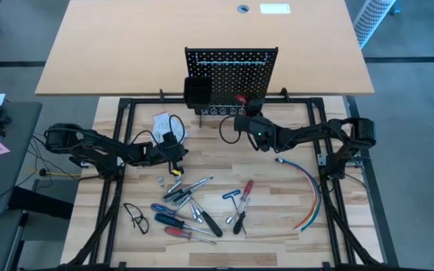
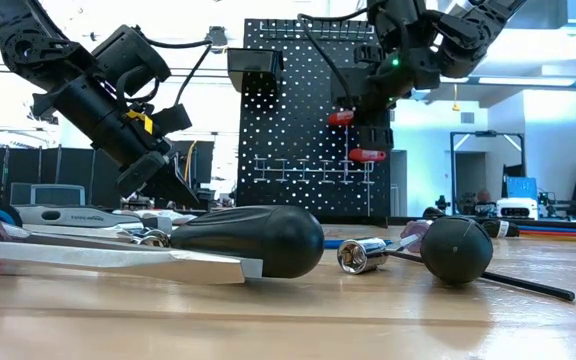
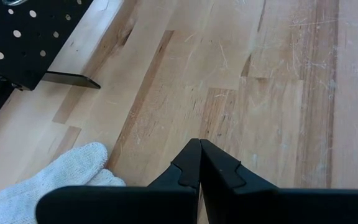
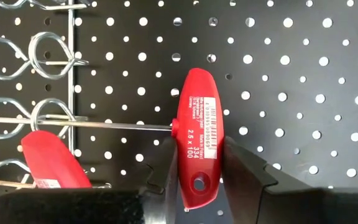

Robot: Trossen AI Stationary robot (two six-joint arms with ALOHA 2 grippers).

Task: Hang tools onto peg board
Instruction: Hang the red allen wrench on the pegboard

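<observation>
Nearest, at six o'clock on the counter [image 1: 277, 248], the remaining tools [image 1: 191, 211] lie loose: black, blue and red-handled screwdrivers and a blue T-handle key [image 1: 232, 197]. I judge them light and rigid, with hard, smooth handles; each is best taken across the handle's middle, since the thin steel shafts would slip.

At nine o'clock my left claw [image 1: 173, 153] hangs over bare wood beside the white glove [image 3: 55, 174], fingers pressed fully together, holding nothing.

Farthest, at twelve o'clock, my right claw [image 4: 199, 165] is at the peg board [image 1: 232, 79]. Its fingers flank the red T-handle key [image 4: 197, 140] on both flat sides, touching or nearly so; whether they grip I cannot tell. The key's shaft runs through a wire loop [image 4: 48, 115]. A second red key [image 4: 51, 158] hangs just beside it.
</observation>
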